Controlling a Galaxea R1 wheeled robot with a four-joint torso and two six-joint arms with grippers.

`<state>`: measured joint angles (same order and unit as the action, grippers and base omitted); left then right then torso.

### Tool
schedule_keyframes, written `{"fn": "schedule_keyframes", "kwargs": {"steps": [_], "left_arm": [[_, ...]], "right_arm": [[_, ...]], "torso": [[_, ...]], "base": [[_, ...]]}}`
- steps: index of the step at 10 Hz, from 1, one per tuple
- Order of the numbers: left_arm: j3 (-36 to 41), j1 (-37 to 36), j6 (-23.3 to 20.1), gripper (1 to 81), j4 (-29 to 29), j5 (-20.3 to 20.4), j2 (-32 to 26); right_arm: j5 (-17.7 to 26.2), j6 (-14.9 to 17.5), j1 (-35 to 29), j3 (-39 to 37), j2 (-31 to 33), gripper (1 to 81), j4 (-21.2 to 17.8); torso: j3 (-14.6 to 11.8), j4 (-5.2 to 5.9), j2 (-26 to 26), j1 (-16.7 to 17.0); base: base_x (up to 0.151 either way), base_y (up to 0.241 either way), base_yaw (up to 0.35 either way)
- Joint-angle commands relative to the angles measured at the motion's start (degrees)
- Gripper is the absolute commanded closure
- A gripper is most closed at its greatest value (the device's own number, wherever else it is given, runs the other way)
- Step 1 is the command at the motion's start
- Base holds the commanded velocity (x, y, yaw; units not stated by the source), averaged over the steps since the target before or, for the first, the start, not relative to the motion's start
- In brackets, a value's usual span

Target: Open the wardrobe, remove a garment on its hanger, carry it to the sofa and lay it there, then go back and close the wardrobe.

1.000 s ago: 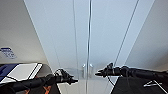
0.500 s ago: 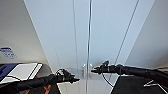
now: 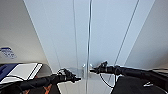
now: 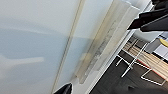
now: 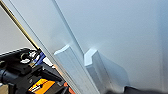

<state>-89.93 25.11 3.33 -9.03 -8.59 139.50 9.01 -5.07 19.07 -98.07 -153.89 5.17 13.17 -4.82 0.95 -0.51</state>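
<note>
White wardrobe (image 3: 82, 37) shut | handles (image 3: 87, 66) just outside both grippers' jaws

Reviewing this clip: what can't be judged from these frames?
- Wardrobe interior, garment and hanger: hidden behind the shut doors, head view.
- Left gripper and right gripper: too blurred to tell whether either touches a handle.
- Wardrobe top and base: cut off by the frame edges.

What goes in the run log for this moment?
step: at wardrobe | doors: shut | left claw: by left handle | right claw: by right handle | fingers: open
</note>
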Motion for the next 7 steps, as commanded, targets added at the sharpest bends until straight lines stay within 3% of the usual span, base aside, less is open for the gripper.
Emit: {"fn": "schedule_keyframes", "kwargs": {"steps": [1, 7], "left_arm": [[-2.4, -8.4, 0.1, 1.0, 0.4, -0.2, 2.6], [-14.1, -9.6, 0.1, 1.0, -0.2, -0.7, 12.7]], "right_arm": [[-1.2, 0.0, -9.7, -0.4, -2.1, 1.0, -0.5], [-0.5, -0.5, -10.8, 2.3, -3.5, 1.0, -0.5]], "torso": [[0.0, 0.0, 0.0, 0.0], [0.0, 0.0, 0.0, 0.0]], "base": [[0.0, 0.0, 0.0], [0.0, 0.0, 0.0]]}}
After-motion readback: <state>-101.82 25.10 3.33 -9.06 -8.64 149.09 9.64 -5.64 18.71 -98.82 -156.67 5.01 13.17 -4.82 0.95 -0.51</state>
